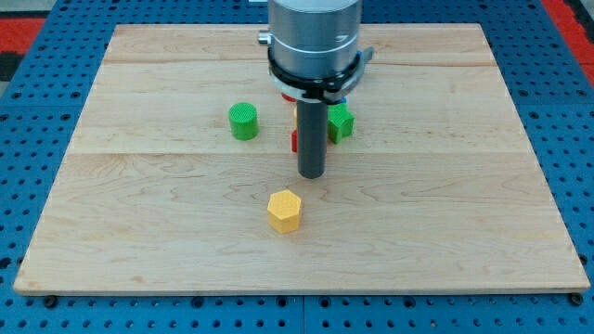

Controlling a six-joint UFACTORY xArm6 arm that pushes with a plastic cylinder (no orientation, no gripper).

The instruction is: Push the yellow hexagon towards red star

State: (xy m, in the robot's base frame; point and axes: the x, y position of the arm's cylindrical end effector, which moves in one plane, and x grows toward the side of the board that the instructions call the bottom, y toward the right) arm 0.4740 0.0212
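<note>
A yellow hexagon (285, 211) lies on the wooden board, a little below the middle. My tip (311, 174) rests on the board just above and to the right of it, with a small gap between them. A red block (294, 141) shows as a sliver at the rod's left edge, mostly hidden behind the rod; its shape cannot be made out. A yellow sliver (295, 113) shows just above it, also mostly hidden.
A green cylinder (244, 121) stands left of the rod. A green block (340, 122) sits right of the rod, partly hidden. The wooden board (139, 232) lies on a blue grid surface, with red at the view's top corners.
</note>
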